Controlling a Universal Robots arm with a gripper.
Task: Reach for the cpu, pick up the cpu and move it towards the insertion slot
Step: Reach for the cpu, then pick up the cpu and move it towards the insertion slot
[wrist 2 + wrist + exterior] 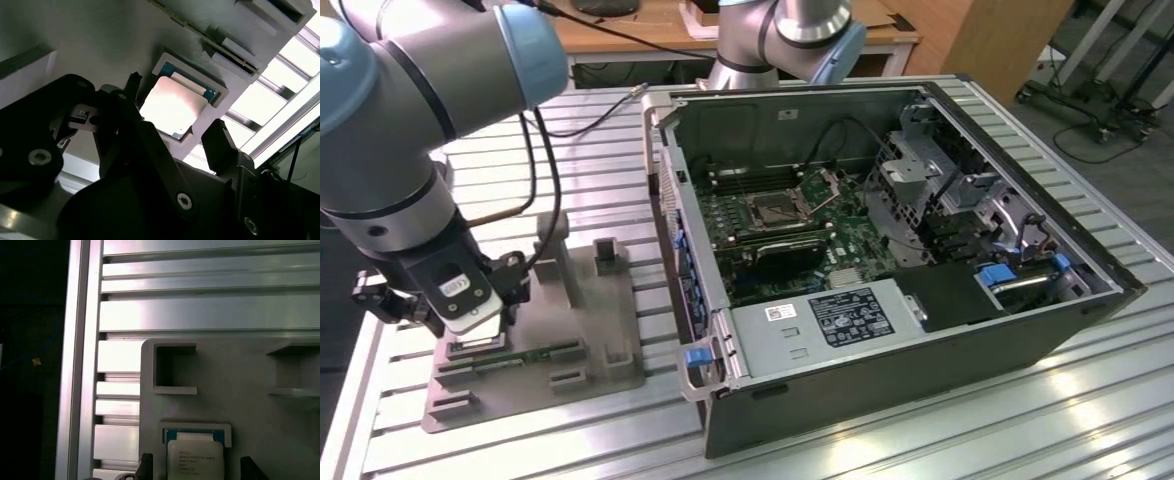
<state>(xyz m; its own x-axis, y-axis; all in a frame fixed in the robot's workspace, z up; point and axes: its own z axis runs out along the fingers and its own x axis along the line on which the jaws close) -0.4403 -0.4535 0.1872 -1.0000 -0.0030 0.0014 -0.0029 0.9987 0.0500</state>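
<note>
- Second wrist view shows the gripper point(175, 109) spread wide. Its fingers point(220, 142) stand on either side of the cpu point(172, 107) and, as far as we can tell, do not touch it.
- The cpu lies flat in a recess point(220, 90) of the grey fixture point(100, 45), right below the gripper and between the fingers. It is not yet lifted.
- The slot point(781, 208) sits inside the open case point(921, 370), well away from the gripper. Its frame plate point(825, 185) appears raised.
- Risk, in our judgement: the recess wraps the chip closely. A finger landing on the recess edge instead of beside the chip would block the grasp or shove the fixture.
- Risk: the chip looks thin and smooth. An off-centre or shallow pinch could tilt it in the recess or let it slip out.
- Risk: the case wall stands between the gripper and the slot. A low path could knock the chip or a finger against it.
- Count: we see one cpu, one slot, one gripper with two fingers, one fixture and one case. One memory stick point(520, 357) lies in the fixture near the gripper.
- In the first wrist view we count two more recesses beyond the cpu's. One is an empty square, and the other is cut off at the picture's edge.
</note>
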